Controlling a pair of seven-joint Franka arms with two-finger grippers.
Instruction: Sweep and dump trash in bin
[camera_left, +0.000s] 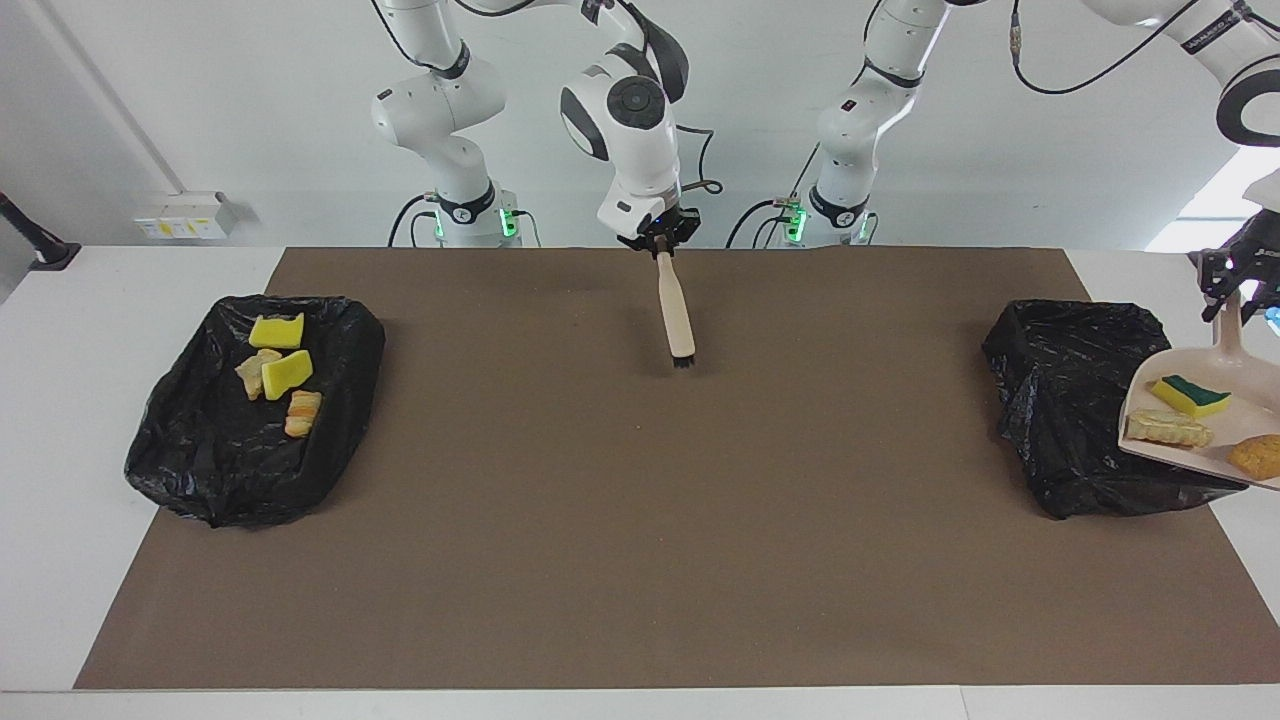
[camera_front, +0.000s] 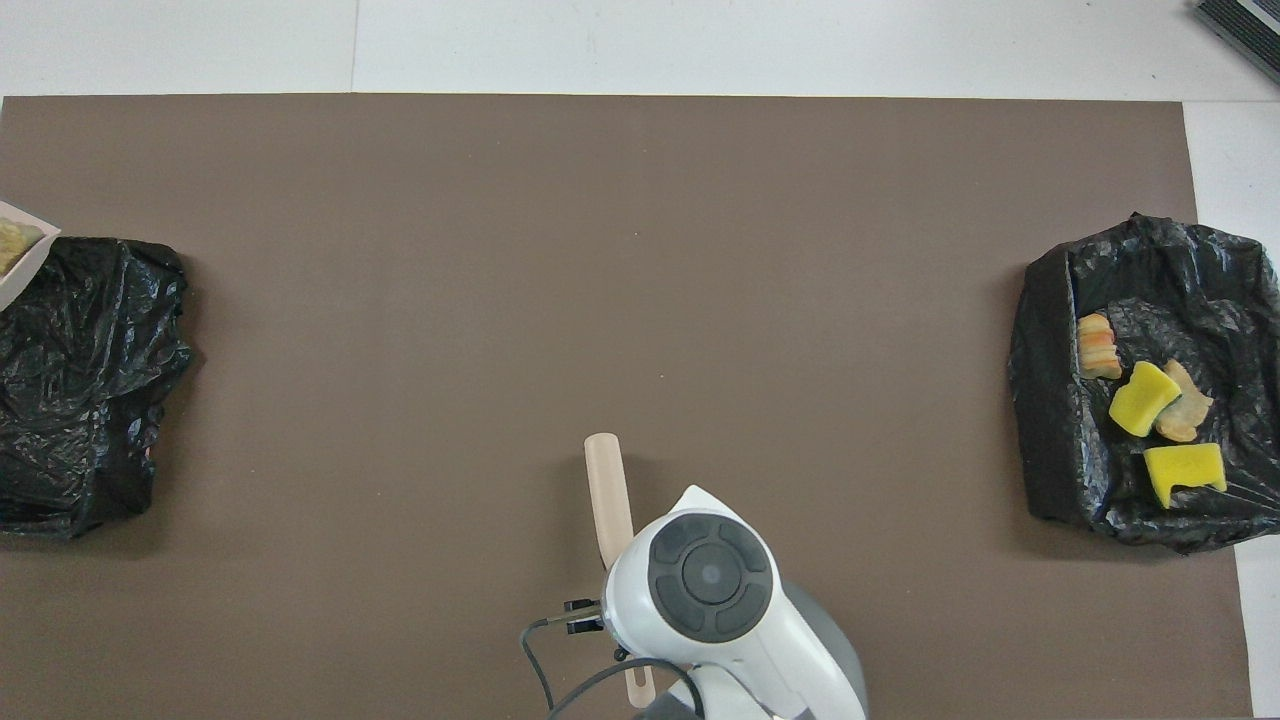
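Observation:
My left gripper (camera_left: 1236, 290) is shut on the handle of the beige dustpan (camera_left: 1205, 425), held in the air over the outer edge of the black-lined bin (camera_left: 1060, 380) at the left arm's end. In the pan lie trash bits: a yellow-green sponge (camera_left: 1190, 395), a tan ridged lump (camera_left: 1168, 428) and a brown lump (camera_left: 1258, 455). Only the pan's corner (camera_front: 15, 255) shows in the overhead view, beside that bin (camera_front: 90, 380). My right gripper (camera_left: 660, 243) is shut on the brush (camera_left: 677, 315), bristles down over the mat. The arm's wrist hides this gripper from overhead, where the brush (camera_front: 607, 490) shows.
A second black-lined bin (camera_left: 200, 470) sits at the right arm's end of the brown mat (camera_left: 640, 520), holding yellow sponge chunks (camera_left: 276, 330) and tan lumps. From overhead this bin (camera_front: 1040, 400) and its yellow chunk (camera_front: 1140, 397) show too.

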